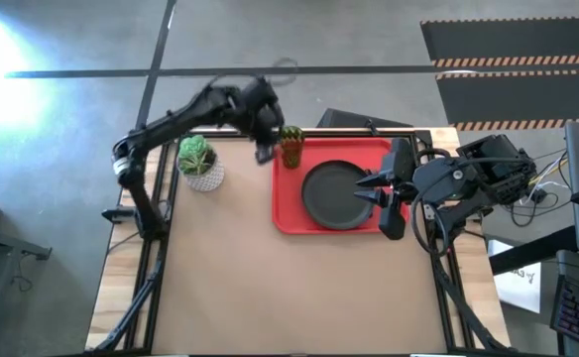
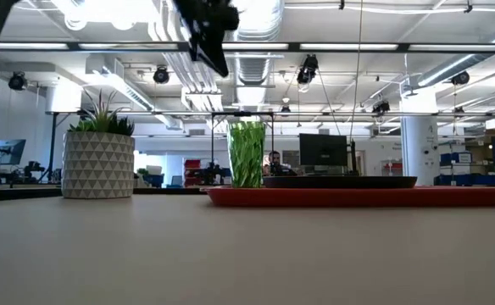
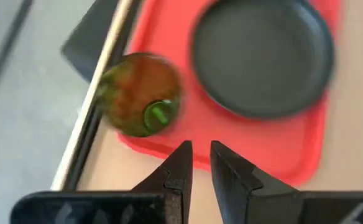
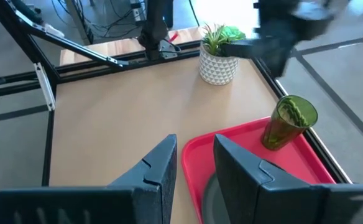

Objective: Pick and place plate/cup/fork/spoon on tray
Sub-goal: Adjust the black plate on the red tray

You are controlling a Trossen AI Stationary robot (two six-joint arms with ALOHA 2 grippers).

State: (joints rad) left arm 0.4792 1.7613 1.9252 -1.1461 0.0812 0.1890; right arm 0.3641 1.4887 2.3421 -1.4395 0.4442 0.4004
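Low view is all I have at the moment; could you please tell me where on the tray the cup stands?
Observer: The cup stands in the corner of the tray nearest the plant pot, apart from the plate.
Operator: Thank you. Is the left gripper holding it?
Observer: No. The left gripper is raised beside the cup, its fingers slightly apart with nothing between them.
Operator: And where is the right gripper, please?
Observer: The right gripper is over the plate's rim on the side away from the cup, open and empty.
Operator: Are the fork and spoon on the tray?
Observer: Neither shows in any view.
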